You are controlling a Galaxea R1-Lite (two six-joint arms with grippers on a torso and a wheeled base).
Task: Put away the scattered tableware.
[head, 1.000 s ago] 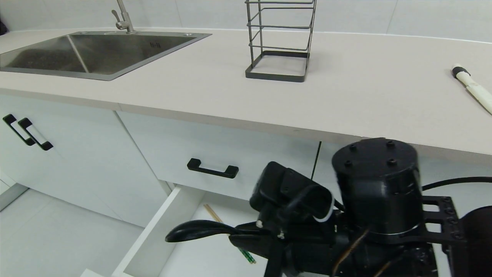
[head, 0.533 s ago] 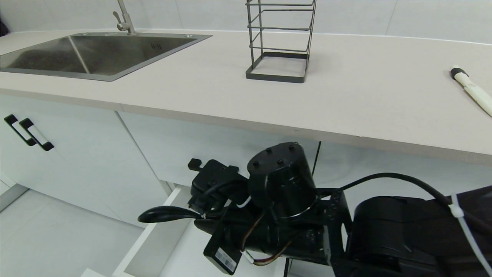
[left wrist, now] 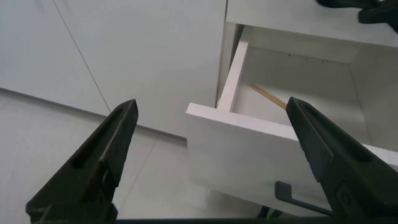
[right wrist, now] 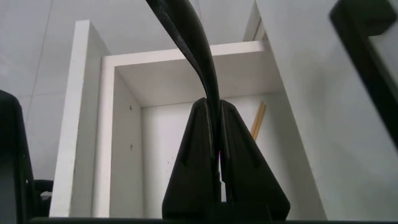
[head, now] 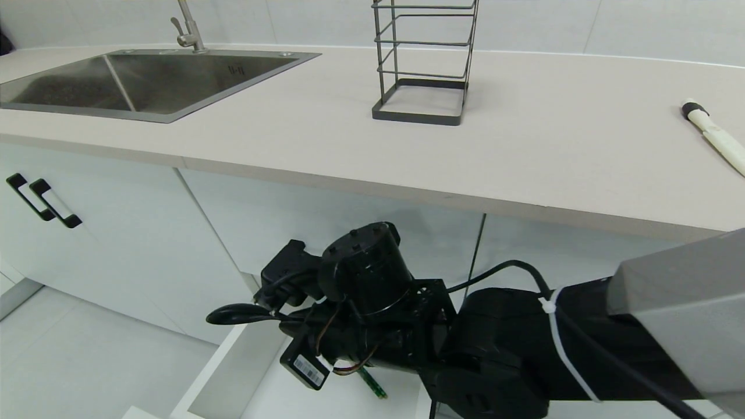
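Observation:
My right gripper (head: 286, 319) is shut on the handle of a black spoon (head: 237, 313), held roughly level with its bowl pointing left. It hangs above the left side wall of the open white drawer (head: 230, 366), close to the cabinet front. The right wrist view shows the fingers (right wrist: 205, 143) clamped on the spoon handle (right wrist: 186, 43), with the drawer (right wrist: 118, 162) beneath. A pair of wooden chopsticks (right wrist: 258, 120) lies inside the drawer, its green tips (head: 373, 386) showing under the arm. My left gripper (left wrist: 211, 155) is open and holds nothing, low in front of the drawer (left wrist: 239, 127).
On the countertop (head: 524, 151) stand a black wire rack (head: 422, 64) and, at the far right, a white-handled utensil (head: 717, 138). A steel sink (head: 139, 75) with a tap is at the back left. Black handles (head: 41, 201) stick out of the left cabinet door.
My right arm has swung left and in toward the cabinet, carrying the spoon from over the drawer's middle to its left wall. The arm now hides the upper drawer's handle.

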